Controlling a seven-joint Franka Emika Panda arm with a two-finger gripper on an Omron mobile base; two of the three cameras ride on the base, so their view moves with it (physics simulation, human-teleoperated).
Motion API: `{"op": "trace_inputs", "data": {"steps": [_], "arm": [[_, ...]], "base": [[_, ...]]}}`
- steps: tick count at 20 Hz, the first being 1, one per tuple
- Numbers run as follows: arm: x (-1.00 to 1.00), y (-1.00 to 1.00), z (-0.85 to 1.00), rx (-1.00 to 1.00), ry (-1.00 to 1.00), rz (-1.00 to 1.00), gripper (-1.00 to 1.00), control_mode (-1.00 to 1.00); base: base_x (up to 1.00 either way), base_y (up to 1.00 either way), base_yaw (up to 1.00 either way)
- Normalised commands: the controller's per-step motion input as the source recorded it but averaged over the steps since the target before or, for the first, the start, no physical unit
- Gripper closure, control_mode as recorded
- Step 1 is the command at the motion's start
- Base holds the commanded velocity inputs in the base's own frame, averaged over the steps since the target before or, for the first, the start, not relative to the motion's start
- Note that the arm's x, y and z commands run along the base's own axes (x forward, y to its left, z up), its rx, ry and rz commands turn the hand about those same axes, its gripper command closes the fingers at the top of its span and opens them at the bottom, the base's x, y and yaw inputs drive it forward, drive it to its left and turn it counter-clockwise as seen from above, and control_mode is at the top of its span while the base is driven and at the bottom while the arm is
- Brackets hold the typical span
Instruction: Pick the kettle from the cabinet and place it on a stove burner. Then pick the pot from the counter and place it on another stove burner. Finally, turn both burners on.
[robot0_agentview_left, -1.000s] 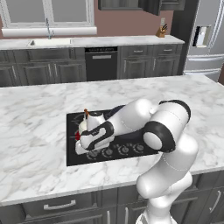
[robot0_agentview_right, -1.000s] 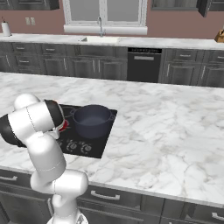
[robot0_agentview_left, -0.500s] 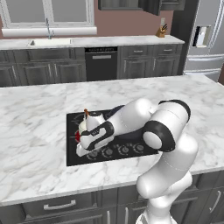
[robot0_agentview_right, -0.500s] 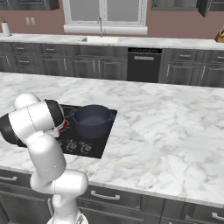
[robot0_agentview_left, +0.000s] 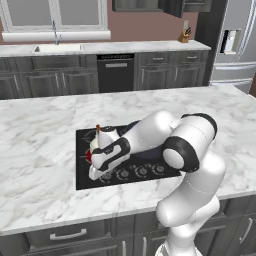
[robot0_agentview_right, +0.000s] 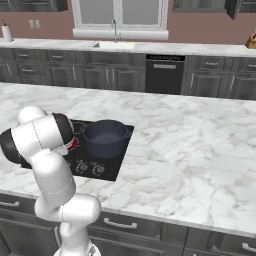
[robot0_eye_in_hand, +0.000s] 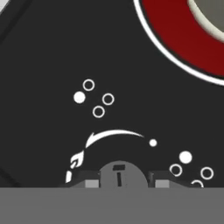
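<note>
The gripper (robot0_eye_in_hand: 119, 183) sits low over the cooktop (robot0_eye_in_hand: 52, 52), fingers clamped on a knob (robot0_eye_in_hand: 120, 174). Behind it a burner (robot0_eye_in_hand: 175, 39) glows red — kettle (robot0_agentview_left: 104, 138) on it, pot (robot0_agentview_right: 105, 138) to the right.

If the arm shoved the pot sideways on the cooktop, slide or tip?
Probably slides: the pot looks wide and squat, sitting flat on the smooth black glass cooktop. Tipping seems unlikely with that low shape. Lidless and seemingly empty, so likely light enough to skid easily.

Cooktop (robot0_agentview_left: 82, 177) black glass; burner (robot0_eye_in_hand: 175, 46) glowing red; pot (robot0_agentview_right: 105, 138) dark navy; counter (robot0_agentview_left: 45, 125) white, grey-veined.
</note>
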Motion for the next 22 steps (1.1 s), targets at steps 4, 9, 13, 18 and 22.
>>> {"op": "trace_inputs", "data": {"steps": [4,9,13,18,22], "arm": [[-0.14,0.00,-0.10,-0.02,0.00,0.09,1.00,-1.00],[-0.04,0.00,-0.01,0.00,-0.02,0.05,-1.00,-1.00],[-0.10,0.00,0.04,0.00,-0.06,0.02,-1.00,-1.00],[-0.16,0.00,0.26,0.00,-0.03,0.01,-1.00,-1.00],[-0.15,0.00,0.36,0.01,0.00,0.00,-1.00,-1.00]], "base": [[0.00,0.00,0.00],[0.00,0.00,0.00],[0.00,0.00,0.00],[0.00,0.00,0.00],[0.00,0.00,0.00]]}}
